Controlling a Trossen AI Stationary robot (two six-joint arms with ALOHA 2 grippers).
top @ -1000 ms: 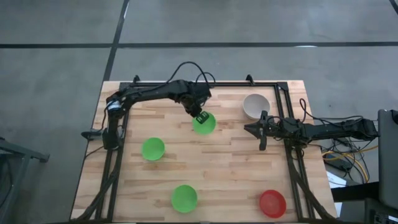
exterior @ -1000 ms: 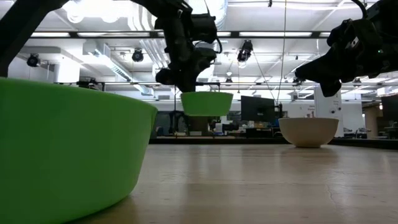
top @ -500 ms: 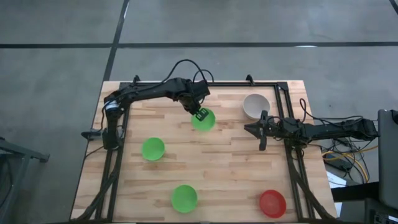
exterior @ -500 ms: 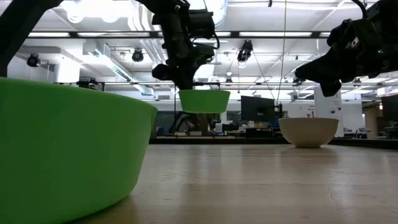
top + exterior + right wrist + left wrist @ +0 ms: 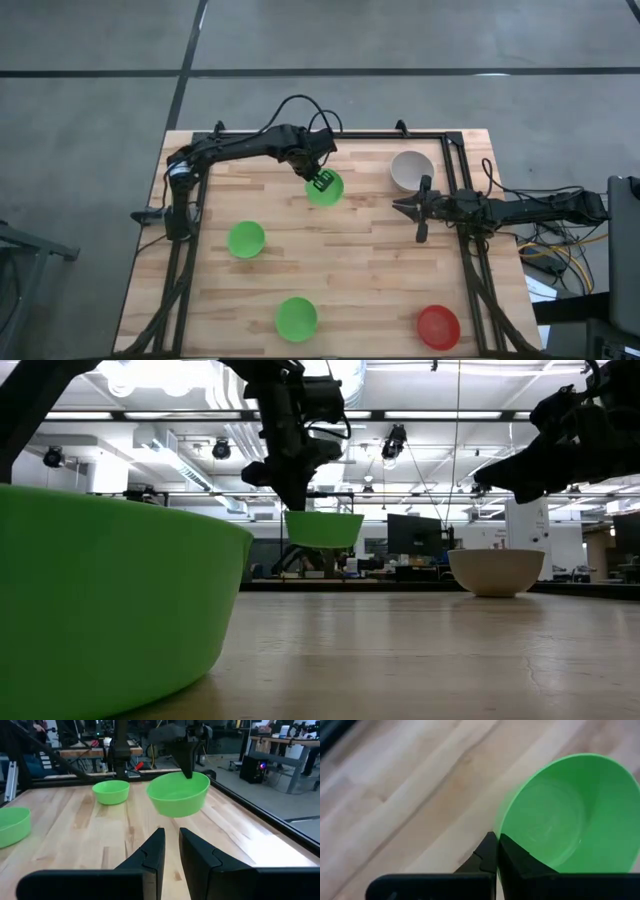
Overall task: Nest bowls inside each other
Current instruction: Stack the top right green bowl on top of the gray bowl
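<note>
Butcher-block table (image 5: 370, 290) carries four resting bowls: green bowl (image 5: 246, 239) at 9 o'clock, green bowl (image 5: 296, 317) at 6, red bowl (image 5: 438, 326) at 5, white bowl (image 5: 411, 170) at 1. Left gripper (image 5: 320, 181) at 12 has its fingers clamped on the rim of a third green bowl (image 5: 326, 189), held clear of the wood, presumably for carrying to a nest. Right gripper (image 5: 417, 211) waits at 2, fingers slightly apart, holding nothing.

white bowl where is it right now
In the high view the white bowl sits on the table's far right part, just beyond the right gripper, with the lifted green bowl to its left.
</note>
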